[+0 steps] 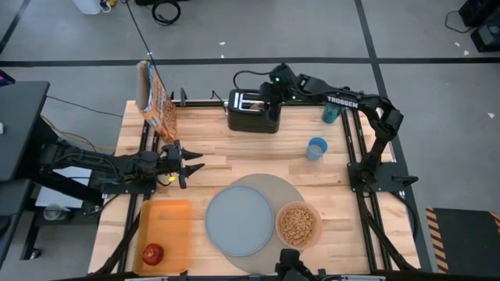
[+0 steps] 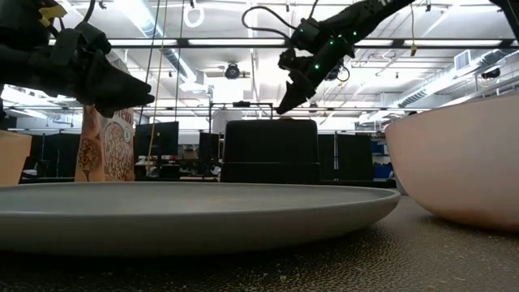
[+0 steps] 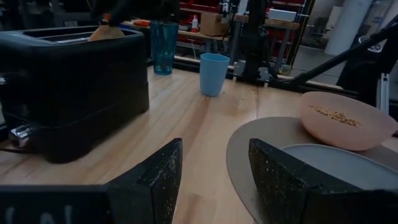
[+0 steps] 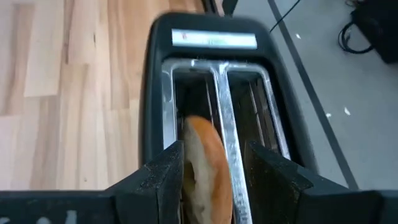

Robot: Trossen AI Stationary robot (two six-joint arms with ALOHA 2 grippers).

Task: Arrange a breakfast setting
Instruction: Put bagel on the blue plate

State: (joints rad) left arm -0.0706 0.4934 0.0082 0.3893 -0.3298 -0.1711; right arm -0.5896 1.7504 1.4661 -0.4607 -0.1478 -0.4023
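Though half sunk in the toaster (image 4: 214,93), bagel (image 4: 202,168) between open right gripper (image 4: 214,180); left gripper (image 3: 214,180) open.

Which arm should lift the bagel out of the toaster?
Right. Its end effector hangs directly above the toaster, fingers straddling the bagel in a slot. The left end effector hovers open, well away.

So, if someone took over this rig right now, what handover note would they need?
Right gripper: above the black toaster, fingers either side of the bagel standing in a slot; grip not confirmed.
Left gripper: open, idle at the table's left.
Placed: grey plate on the round mat, pink bowl holding cereal.
Left: bagel to plate; red apple sits on the orange tray. No spoon visible.
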